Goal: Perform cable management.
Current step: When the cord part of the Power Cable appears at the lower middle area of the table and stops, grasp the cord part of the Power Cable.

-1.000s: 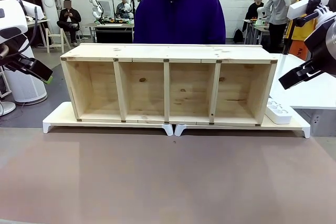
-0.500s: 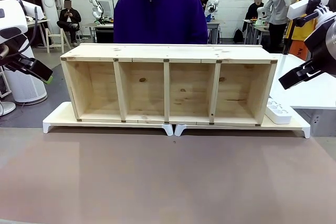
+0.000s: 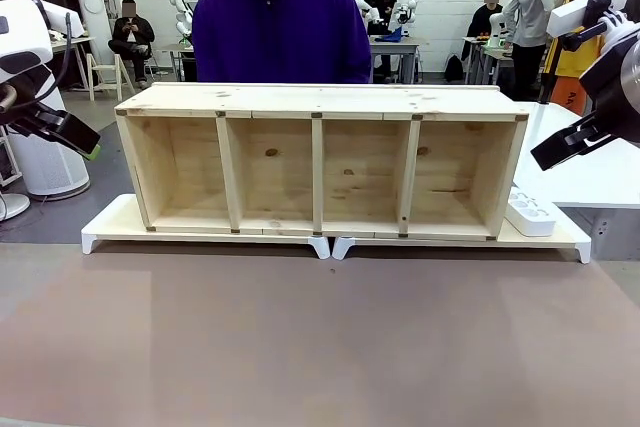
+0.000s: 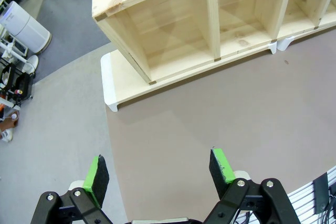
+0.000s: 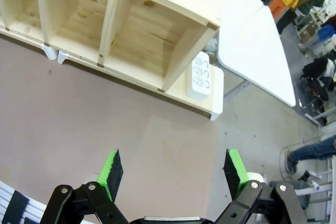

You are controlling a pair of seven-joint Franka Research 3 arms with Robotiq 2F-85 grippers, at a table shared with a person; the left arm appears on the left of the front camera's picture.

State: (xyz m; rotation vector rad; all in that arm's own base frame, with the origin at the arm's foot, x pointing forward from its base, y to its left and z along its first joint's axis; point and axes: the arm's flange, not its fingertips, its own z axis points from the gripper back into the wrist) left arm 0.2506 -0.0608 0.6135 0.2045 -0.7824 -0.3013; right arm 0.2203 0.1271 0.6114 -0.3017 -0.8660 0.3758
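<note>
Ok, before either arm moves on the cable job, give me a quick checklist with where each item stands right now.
1. Left gripper open and free: ok, jaws wide, nothing between them.
2. Right gripper open and free: ok, same state.
3. Both arms off to the sides of the shelf: ok.
4. Power strip in place: ok, it lies on the white riser at the shelf's right end.
5. Hands of the person out of the way: cannot tell, hidden behind the shelf.
6. Cable located: cannot tell.
</note>
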